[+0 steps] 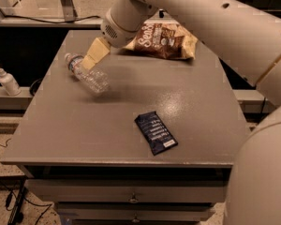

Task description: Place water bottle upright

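The water bottle [89,75] lies on its side on the grey table [131,116] at the back left, its white cap pointing to the far left. It is clear, ribbed plastic with a pale label band near the neck. My gripper [92,55] hangs just above the bottle's neck end, its tan fingers [96,52] pointing down and left. The white arm reaches in from the upper right and fills the right side of the view.
A brown snack bag [161,40] lies at the back of the table, to the right of the gripper. A dark blue packet [155,132] lies near the front centre. A small white pump bottle [7,79] stands on a ledge off the table's left side.
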Robot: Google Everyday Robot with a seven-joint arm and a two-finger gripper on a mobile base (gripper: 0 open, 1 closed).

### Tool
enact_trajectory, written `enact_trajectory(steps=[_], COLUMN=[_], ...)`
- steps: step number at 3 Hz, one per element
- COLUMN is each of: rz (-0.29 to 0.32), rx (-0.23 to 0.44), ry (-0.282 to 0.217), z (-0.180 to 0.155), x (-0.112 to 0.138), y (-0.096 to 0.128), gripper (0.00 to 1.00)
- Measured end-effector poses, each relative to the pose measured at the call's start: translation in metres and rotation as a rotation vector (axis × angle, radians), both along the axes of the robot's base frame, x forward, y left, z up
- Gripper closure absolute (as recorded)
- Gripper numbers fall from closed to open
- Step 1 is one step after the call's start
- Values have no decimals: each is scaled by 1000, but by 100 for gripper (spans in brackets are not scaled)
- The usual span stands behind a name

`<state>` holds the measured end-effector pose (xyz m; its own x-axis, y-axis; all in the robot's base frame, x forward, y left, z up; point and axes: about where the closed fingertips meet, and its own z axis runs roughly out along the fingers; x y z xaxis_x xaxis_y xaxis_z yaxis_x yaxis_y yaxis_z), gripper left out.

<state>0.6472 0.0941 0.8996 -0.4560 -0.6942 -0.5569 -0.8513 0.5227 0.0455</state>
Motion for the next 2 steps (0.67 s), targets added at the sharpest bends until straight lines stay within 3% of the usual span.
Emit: enact_trajectory(steps=[2], rz=[6], rx=[-22], ry=[21], z=[-6], x=[14], y=[39], gripper=[0])
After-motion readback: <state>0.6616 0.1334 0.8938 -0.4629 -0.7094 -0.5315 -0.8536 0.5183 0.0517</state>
